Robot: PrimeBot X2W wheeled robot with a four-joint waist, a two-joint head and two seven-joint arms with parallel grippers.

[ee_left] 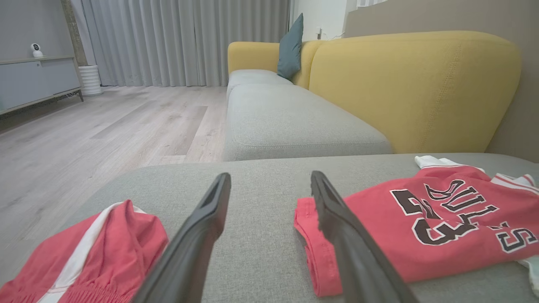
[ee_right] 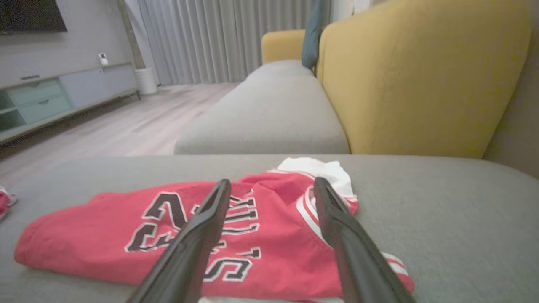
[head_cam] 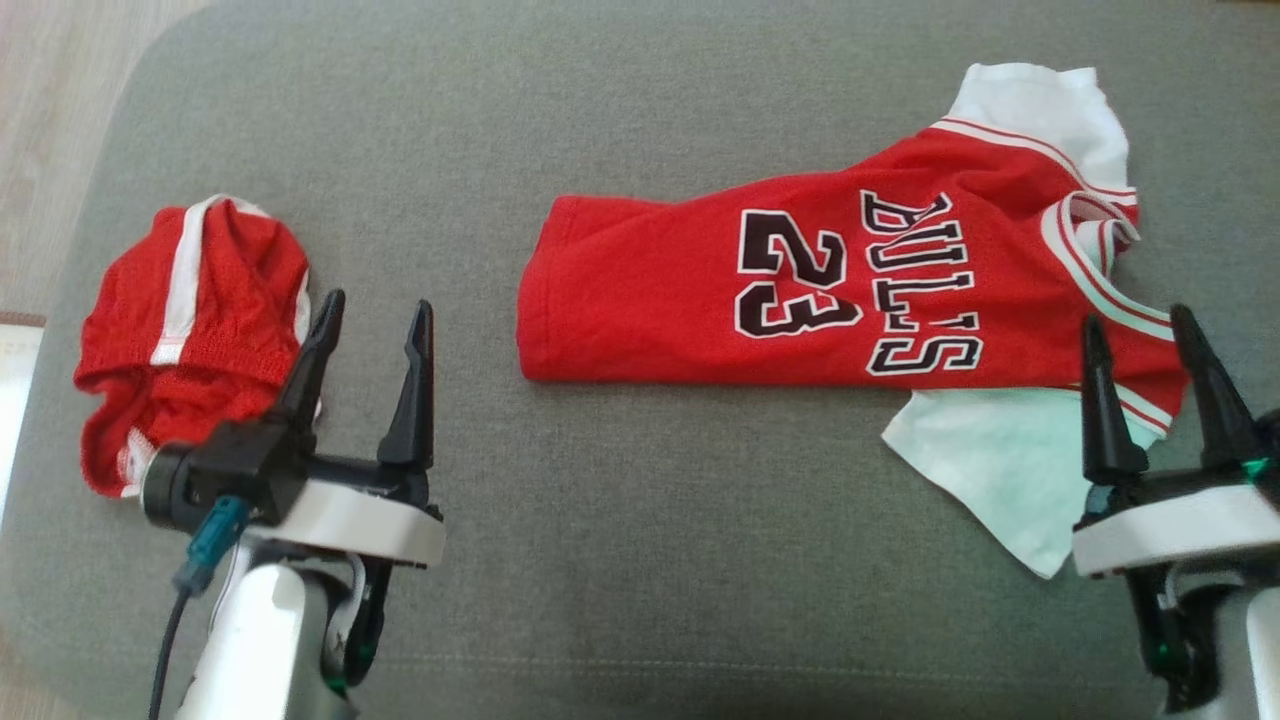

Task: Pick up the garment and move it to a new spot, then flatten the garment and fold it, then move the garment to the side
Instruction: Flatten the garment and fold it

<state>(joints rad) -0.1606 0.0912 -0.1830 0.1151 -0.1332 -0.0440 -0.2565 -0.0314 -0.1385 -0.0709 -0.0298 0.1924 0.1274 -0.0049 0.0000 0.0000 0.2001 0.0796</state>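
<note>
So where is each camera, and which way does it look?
Head: on the robot's head, looking down at the grey cushion, jersey and shorts; both open jaws at the bottom.
Left wrist: low over the cushion, facing the curtains; its own open jaws.
Right wrist: low over the jersey, facing the same way; its own open jaws.
All three share the jersey.

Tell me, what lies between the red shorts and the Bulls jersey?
Bare grey cushion; in the head view the open left gripper stands over that stretch, between shorts and jersey.
</note>
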